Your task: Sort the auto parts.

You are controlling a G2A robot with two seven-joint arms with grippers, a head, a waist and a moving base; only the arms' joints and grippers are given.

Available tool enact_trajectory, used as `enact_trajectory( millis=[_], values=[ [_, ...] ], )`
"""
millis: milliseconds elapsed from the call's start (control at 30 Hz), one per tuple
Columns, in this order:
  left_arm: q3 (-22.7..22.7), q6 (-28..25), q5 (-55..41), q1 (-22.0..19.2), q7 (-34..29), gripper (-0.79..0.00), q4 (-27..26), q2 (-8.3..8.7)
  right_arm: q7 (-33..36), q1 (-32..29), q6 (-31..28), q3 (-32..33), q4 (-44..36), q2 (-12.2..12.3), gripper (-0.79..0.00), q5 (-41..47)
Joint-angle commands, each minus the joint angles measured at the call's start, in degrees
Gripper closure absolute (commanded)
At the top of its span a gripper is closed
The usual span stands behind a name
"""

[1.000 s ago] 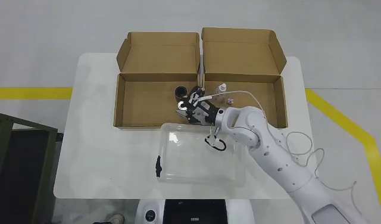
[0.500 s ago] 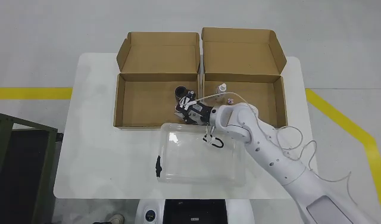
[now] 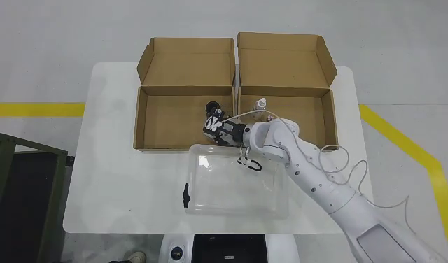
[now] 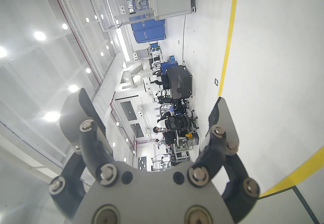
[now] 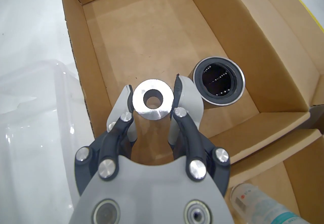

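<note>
My right gripper (image 5: 152, 98) is shut on a silver metal bushing (image 5: 153, 102) with a round bore, held above the floor of the left cardboard box (image 5: 152, 22). A black linear bearing (image 5: 219, 80) with steel rims stands in that box right beside the gripper. From above, the right gripper (image 3: 218, 126) sits over the left box (image 3: 168, 119) near its right wall, next to the bearing (image 3: 211, 109). My left gripper (image 4: 152, 118) points out at the room, open, with nothing between its fingers.
The right cardboard box (image 3: 308, 116) holds a small clear bottle (image 3: 260, 105), also seen as the bottle (image 5: 255, 203). A clear plastic tray (image 3: 234, 182) lies in front of the boxes, with a black loop hanging from the right arm over it and a small black piece (image 3: 186, 194) at its left edge.
The right gripper has moved a little lower and slightly sideways in the left box beside the bearing, carrying the bushing.
</note>
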Motion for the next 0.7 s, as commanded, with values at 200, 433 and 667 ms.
enact_trajectory(
  millis=[200,433,667],
  values=[
    [0.0,0.0,0.0,0.0,0.0,-0.785,0.0,0.00,0.4,-0.3,-0.6,0.2,0.2,-0.2,-0.283,-0.9],
    [0.0,0.0,0.0,0.0,0.0,-0.785,0.0,0.00,1.0,-0.9,-1.0,0.9,-1.0,-0.3,-0.305,-0.6],
    [0.0,0.0,0.0,0.0,0.0,-0.785,0.0,0.00,0.2,-2.4,0.2,3.5,-4.4,0.1,-0.326,0.8]
  ],
)
